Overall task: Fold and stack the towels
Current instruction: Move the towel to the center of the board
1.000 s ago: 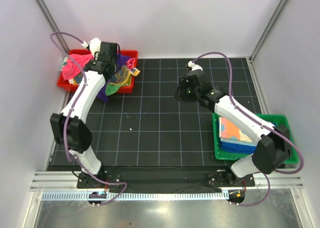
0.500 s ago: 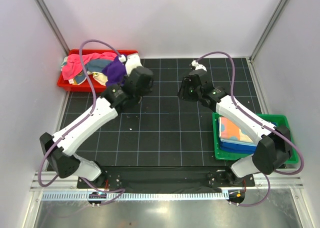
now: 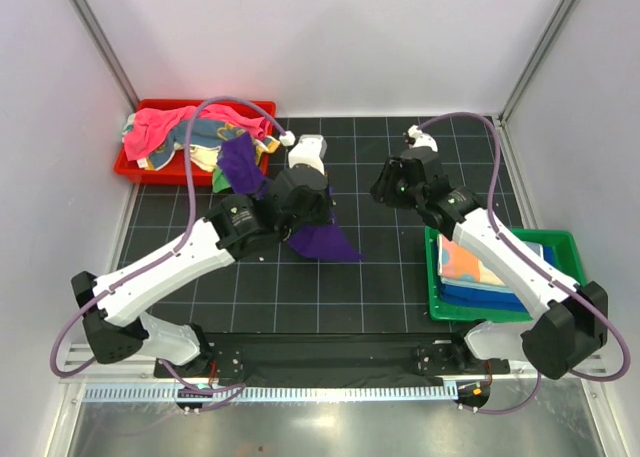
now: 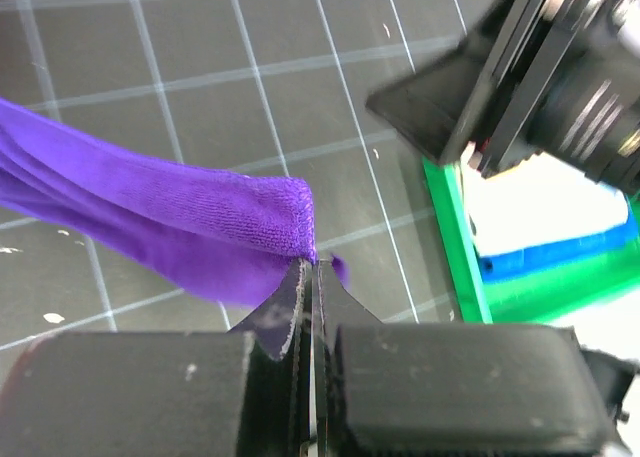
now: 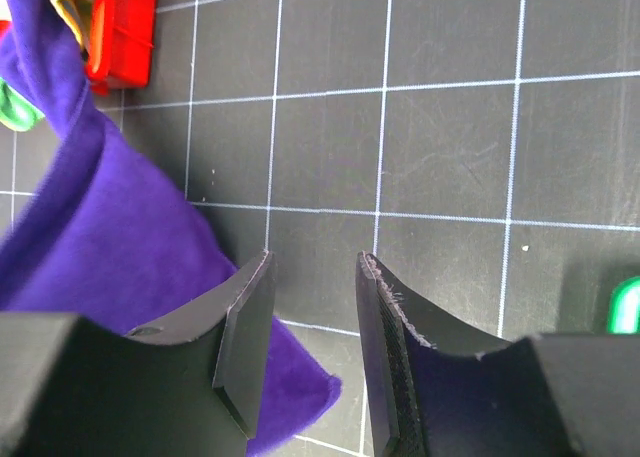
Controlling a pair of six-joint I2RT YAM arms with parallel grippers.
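Low in the left wrist view, the left gripper (image 4: 308,269) pinches the edge of the purple towel (image 4: 170,222). The right gripper (image 5: 315,287) has its jaws spread and empty above the gridded mat (image 5: 450,147).

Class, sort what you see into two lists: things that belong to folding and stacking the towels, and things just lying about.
Belongs to the job: purple towel, pinched in the left gripper; loose towels heaped in the red tray; folded stack in the green tray; right gripper, open.
Just there: red tray; green tray; grid mat.
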